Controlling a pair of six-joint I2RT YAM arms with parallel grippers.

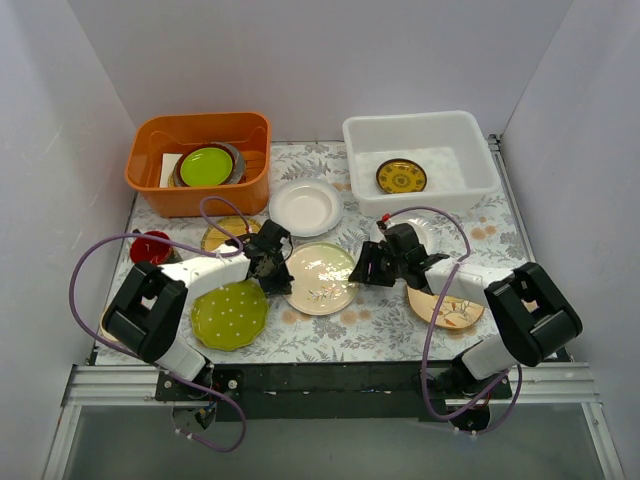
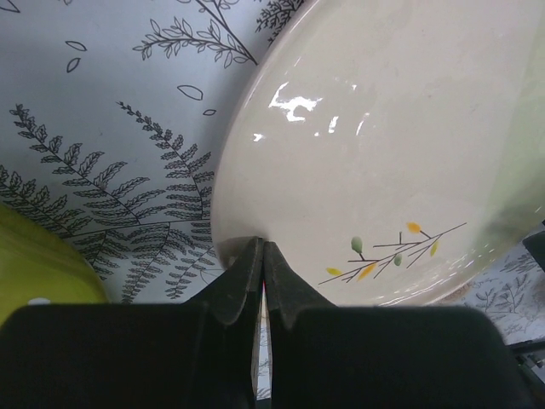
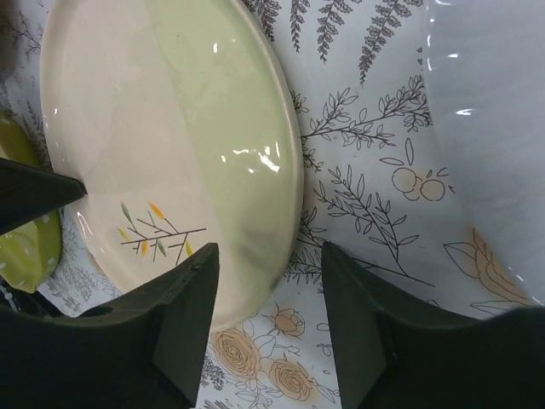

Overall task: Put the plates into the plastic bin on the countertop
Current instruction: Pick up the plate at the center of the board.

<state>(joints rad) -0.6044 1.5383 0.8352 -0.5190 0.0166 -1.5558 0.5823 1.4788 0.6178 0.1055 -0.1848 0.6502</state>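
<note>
A cream and pale green plate [image 1: 320, 277] with a twig drawing lies on the fern-print countertop [image 1: 370, 325] between my grippers. My left gripper [image 1: 272, 278] is shut, its tips touching the plate's left rim [image 2: 262, 247]; the plate [image 2: 383, 128] fills that view. My right gripper [image 1: 363, 272] is open, and its jaws stand on either side of the plate's right rim [image 3: 268, 285], [image 3: 170, 128]. The plastic bin [image 1: 470, 135] at back right holds a patterned yellow plate [image 1: 401, 176] with a dark rim. A white plate [image 1: 305, 206], a lime dotted plate [image 1: 229, 314], a mustard plate [image 1: 226, 234] and a cream floral plate [image 1: 447, 308] lie around.
An orange tub [image 1: 150, 180] at back left holds a plain lime-green plate on grey dishes. A red mug [image 1: 151, 246] stands at the left. Another white plate [image 1: 422, 232] lies partly under my right arm and shows in the right wrist view [image 3: 485, 128].
</note>
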